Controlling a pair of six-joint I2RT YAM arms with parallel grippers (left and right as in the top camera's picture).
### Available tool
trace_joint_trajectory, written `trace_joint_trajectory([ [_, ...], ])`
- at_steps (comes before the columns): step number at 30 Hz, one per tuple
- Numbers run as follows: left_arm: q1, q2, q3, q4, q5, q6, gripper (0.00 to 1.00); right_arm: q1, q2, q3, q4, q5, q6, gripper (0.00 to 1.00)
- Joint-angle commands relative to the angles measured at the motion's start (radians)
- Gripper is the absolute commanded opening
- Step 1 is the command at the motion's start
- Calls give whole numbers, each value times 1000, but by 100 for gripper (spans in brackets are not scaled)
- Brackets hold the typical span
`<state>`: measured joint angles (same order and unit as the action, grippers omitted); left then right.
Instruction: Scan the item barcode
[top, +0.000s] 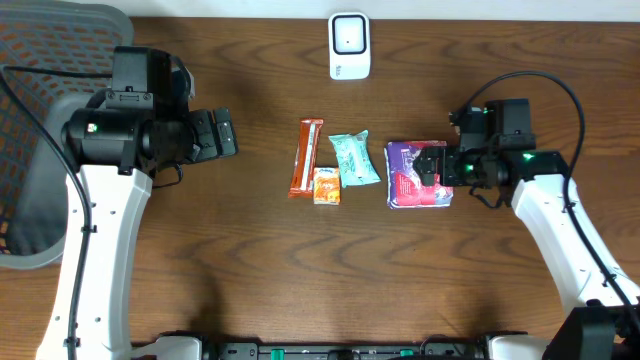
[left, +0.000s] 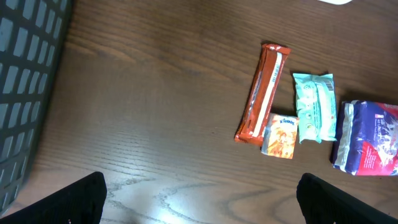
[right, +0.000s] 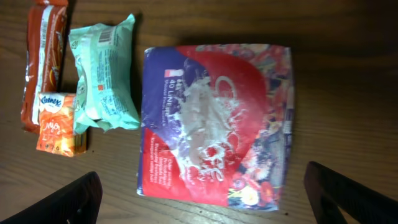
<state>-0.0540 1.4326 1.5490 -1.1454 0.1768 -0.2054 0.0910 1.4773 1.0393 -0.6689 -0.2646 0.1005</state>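
The purple packet (right: 217, 118) lies flat on the table (top: 250, 260), right of the middle and well short of the right edge, printed face up. No barcode shows on that face, so it is probably underneath. The right gripper (right: 205, 196) hangs over it with its jaws spread wide and holds nothing, seemingly set to span the packet's width. Beside it a green packet (top: 354, 158), a small orange tissue pack (top: 326, 186) and an orange bar (top: 307, 157) form a row. All face the white scanner (top: 349, 46) at the far edge. The left gripper (left: 202, 183) waits wide open and empty toward the left edge.
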Motion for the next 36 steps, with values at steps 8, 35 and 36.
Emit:
trace_joint_trajectory([
  [8, 3, 5, 5, -2, -6, 2, 98, 240, 1, 6, 0, 433, 277, 89],
  [35, 3, 5, 5, -2, -6, 2, 98, 505, 322, 6, 75, 877, 370, 75],
  [36, 3, 5, 5, -2, -6, 2, 98, 494, 326, 5, 71, 875, 370, 75],
])
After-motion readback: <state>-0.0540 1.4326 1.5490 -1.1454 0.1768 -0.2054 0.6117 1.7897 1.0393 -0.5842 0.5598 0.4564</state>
